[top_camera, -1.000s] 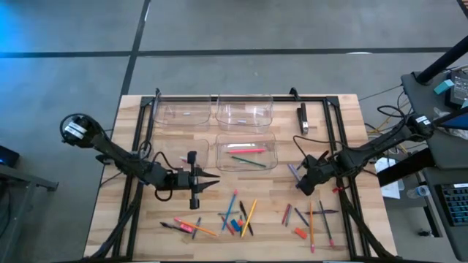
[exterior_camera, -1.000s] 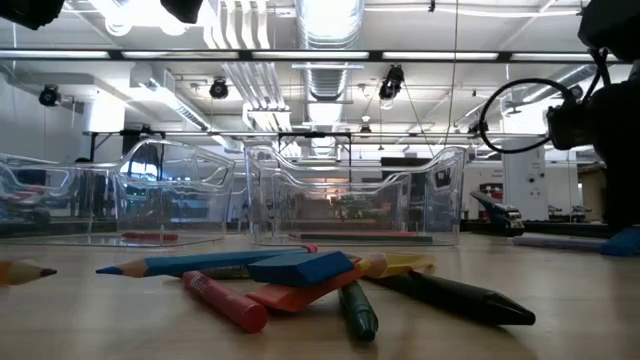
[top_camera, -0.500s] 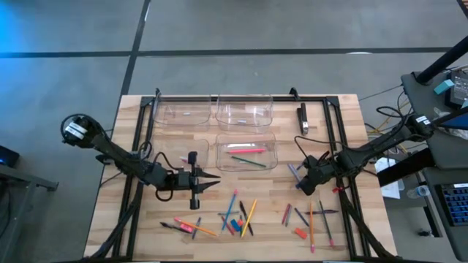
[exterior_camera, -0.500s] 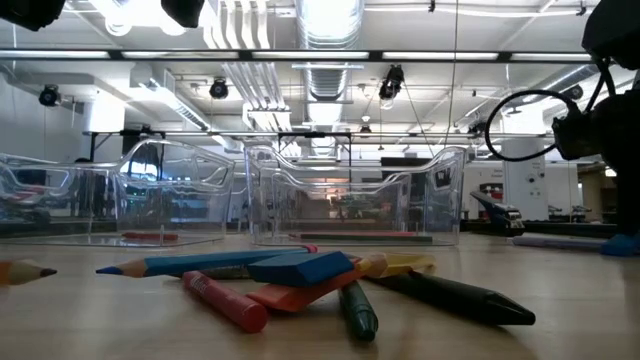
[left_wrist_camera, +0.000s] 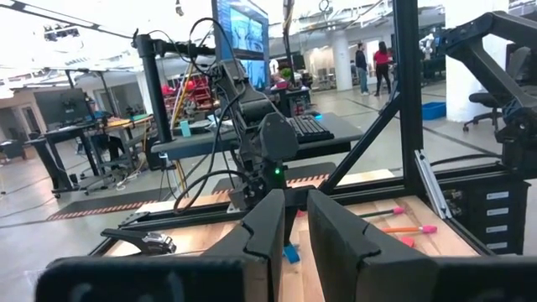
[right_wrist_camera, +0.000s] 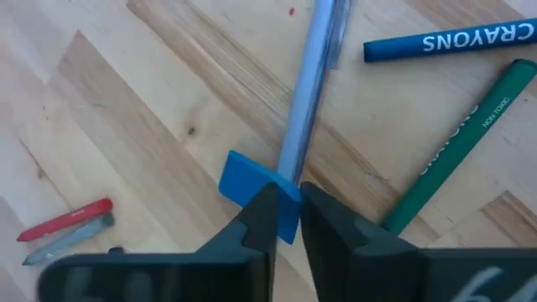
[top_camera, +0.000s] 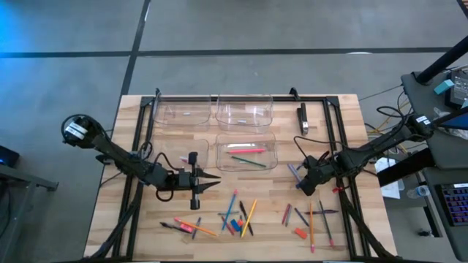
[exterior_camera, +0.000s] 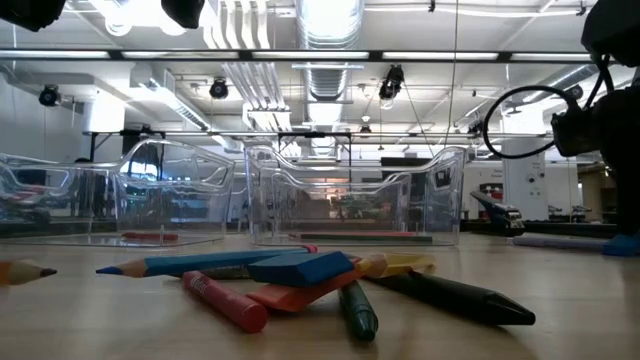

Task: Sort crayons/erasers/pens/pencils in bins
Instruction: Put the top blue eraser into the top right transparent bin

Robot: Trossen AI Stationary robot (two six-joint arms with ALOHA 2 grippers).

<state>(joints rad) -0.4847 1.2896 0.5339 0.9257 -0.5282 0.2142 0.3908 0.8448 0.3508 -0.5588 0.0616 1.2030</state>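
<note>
The blue eraser [right_wrist_camera: 258, 195] lies on the wooden table [top_camera: 146, 219] just below the 4 bins' right side, touching the end of a pale blue pen [right_wrist_camera: 306, 80]. The right gripper [right_wrist_camera: 284, 220] is down on it, fingers pinched narrow around the block's near edge; a second ago they stood wider, and the arm itself has barely shifted. Whether the eraser is lifted off the wood cannot be told. A blue crayon [right_wrist_camera: 451, 42] and a green crayon [right_wrist_camera: 453, 144] lie beside. The left gripper [top_camera: 212, 180] hovers mid-table, fingers nearly together, empty. 1 bin [top_camera: 246, 153] holds pencils. In the low view the right arm is cut off at the edge. Behind, a workshop with 2 distant people.
</note>
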